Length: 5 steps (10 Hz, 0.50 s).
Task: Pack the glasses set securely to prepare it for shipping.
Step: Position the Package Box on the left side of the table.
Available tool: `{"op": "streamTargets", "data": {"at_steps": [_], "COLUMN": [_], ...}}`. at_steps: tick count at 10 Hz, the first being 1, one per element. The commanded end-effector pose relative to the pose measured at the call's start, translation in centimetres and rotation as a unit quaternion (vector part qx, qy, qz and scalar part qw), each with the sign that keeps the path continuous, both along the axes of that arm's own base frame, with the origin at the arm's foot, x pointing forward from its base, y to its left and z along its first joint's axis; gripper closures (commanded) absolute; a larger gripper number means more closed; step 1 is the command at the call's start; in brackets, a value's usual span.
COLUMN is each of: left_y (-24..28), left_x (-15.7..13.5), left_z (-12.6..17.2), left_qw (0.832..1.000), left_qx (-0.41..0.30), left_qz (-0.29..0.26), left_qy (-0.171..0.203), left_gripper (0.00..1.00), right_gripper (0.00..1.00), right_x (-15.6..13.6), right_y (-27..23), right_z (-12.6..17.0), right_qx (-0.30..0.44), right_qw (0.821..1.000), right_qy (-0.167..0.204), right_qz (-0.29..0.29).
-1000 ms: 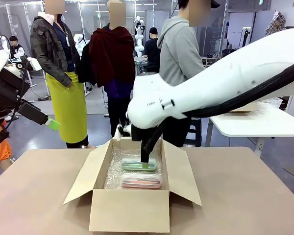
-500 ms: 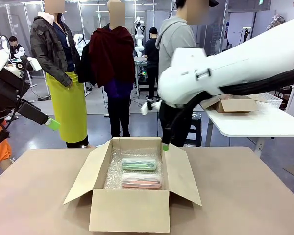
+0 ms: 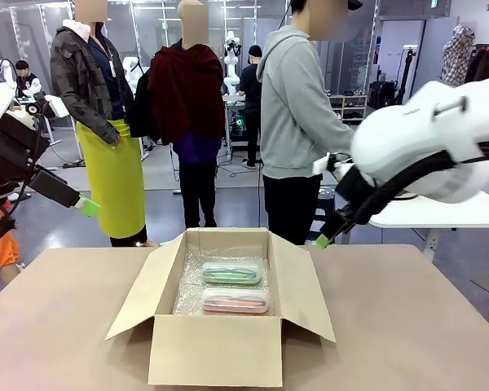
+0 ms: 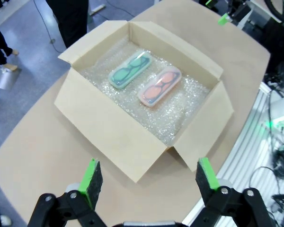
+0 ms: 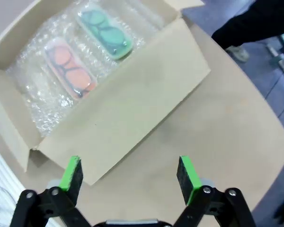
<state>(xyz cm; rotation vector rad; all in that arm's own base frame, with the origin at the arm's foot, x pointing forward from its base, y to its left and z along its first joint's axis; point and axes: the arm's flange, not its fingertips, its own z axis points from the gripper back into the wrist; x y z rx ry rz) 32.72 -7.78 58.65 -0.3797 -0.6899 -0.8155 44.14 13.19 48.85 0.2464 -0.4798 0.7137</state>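
Cases: two in one box [image 3: 216,350], green case [image 3: 231,273] and pink case [image 3: 235,300], both lying long ways across it.
Tools: left tool [image 4: 147,176] and right tool [image 5: 128,172], both apart.

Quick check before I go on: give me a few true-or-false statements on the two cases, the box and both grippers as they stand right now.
1. The mint-green case and the pink case both lie inside the cardboard box. True.
2. The box's flaps are folded shut. False: they stand open.
3. The cases rest on bubble wrap. True.
4. The right gripper holds the pink case. False: it is open and empty, above the table beside the box.
5. The left gripper is shut. False: its jaws stand open and hold nothing.
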Motion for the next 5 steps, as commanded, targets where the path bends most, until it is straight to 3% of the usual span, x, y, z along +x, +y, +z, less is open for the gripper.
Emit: {"op": "streamTargets", "data": {"at_steps": [1,3,5], "left_y": [0.1,0.1,0.1], "left_x": [0.0,0.0,0.0], "left_z": [0.1,0.1,0.1], "left_qw": [1.0,1.0,1.0], "left_qx": [-0.004,-0.004,-0.004], "left_qz": [-0.006,-0.006,-0.006], "left_qy": [-0.001,-0.001,-0.001], "left_gripper": [0.0,0.0,0.0], "right_gripper": [0.0,0.0,0.0], "right_x": [-2.8,-4.8,-6.4], "right_y": [-2.4,-6.7,-9.7], "right_z": [0.3,1.2,2.0], "right_qx": [0.035,0.035,0.041], "right_qw": [0.998,0.999,0.998], "right_qy": [-0.041,-0.005,-0.016], "right_qz": [-0.015,-0.001,-0.034]}}
